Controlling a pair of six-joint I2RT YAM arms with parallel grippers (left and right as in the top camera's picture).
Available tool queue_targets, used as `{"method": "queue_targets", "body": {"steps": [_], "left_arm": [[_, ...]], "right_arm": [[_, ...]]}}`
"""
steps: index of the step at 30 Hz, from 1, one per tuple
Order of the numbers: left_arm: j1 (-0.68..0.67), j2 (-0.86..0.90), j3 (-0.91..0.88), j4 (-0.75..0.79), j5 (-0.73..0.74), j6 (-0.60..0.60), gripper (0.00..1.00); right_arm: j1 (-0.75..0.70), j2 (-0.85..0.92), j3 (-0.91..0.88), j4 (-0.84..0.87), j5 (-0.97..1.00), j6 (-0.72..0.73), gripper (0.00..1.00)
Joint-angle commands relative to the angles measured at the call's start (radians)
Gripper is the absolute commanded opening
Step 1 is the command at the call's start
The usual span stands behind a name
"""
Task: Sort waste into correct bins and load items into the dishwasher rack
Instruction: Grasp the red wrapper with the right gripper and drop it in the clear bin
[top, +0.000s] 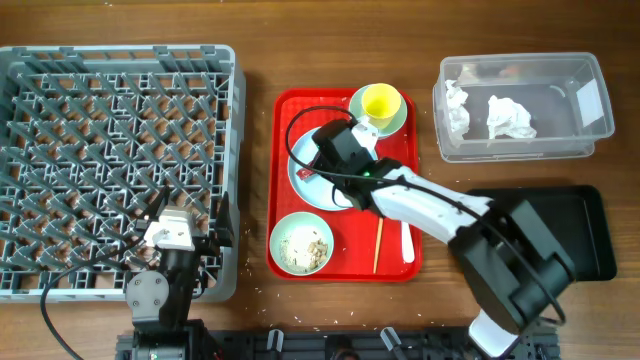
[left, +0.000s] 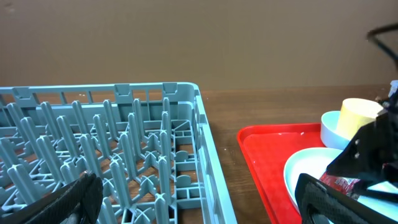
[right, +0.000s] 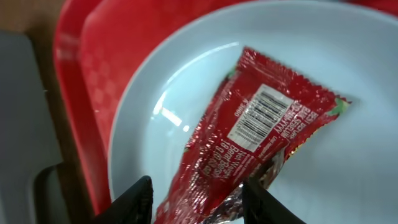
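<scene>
Dishwasher rack (top: 120, 150): grey, pegged, at left, nothing loaded. Red tray (top: 283, 180): centre, bearing the dishes. Clear tub (top: 520, 140): far right, white label unreadable, crumpled tissue (top: 508, 117) inside. Plate (right: 174, 81): pale, on tray. Left gripper (left: 202, 202): wide open, empty, over rack's near right corner, well apart from plate. Right gripper (right: 199, 199): low over plate, jaws part-open astride one end of red sachet (right: 261, 124); clamped or not, cannot tell. Sachet: flat on plate, long axis slanting far-right from the fingers; barcode visible, print too small to read.
</scene>
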Motion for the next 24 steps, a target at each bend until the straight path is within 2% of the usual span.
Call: {"method": "queue_targets", "body": {"steps": [1, 3, 11, 12, 15, 18, 19, 20, 21, 24], "left_arm": [[-0.003, -0.007, -0.006, -0.001, 0.006, 0.016, 1.0], [-0.003, -0.007, -0.006, -0.001, 0.006, 0.016, 1.0], [-0.003, -0.007, -0.006, -0.001, 0.005, 0.016, 1.0], [-0.003, -0.007, -0.006, -0.001, 0.006, 0.016, 1.0], [-0.003, -0.007, -0.006, -0.001, 0.006, 0.016, 1.0], [-0.003, -0.007, -0.006, -0.001, 0.006, 0.016, 1.0], [-0.003, -0.007, -0.006, -0.001, 0.006, 0.016, 1.0], [-0.003, -0.007, -0.006, -0.001, 0.006, 0.016, 1.0], [-0.003, -0.007, -0.006, -0.001, 0.006, 0.016, 1.0], [-0.003, -0.007, -0.006, -0.001, 0.006, 0.016, 1.0]], "right_arm": [[0.001, 0.026, 0.001, 0.013, 0.014, 0.069, 0.49], [0.002, 0.027, 0.001, 0.011, 0.018, 0.077, 0.54], [-0.011, 0.092, 0.001, -0.082, 0.038, 0.121, 0.54], [-0.017, 0.091, 0.002, -0.099, 0.04, 0.121, 0.5], [-0.035, 0.091, 0.002, -0.161, 0.05, 0.121, 0.28], [-0.059, 0.091, 0.002, -0.189, 0.051, 0.117, 0.28], [-0.065, 0.091, 0.002, -0.204, 0.051, 0.118, 0.23], [-0.07, 0.091, 0.002, -0.222, 0.05, 0.118, 0.1], [-0.07, 0.091, 0.002, -0.229, 0.036, 0.117, 0.04], [-0.071, 0.056, 0.013, -0.223, -0.067, 0.071, 0.04]]}}
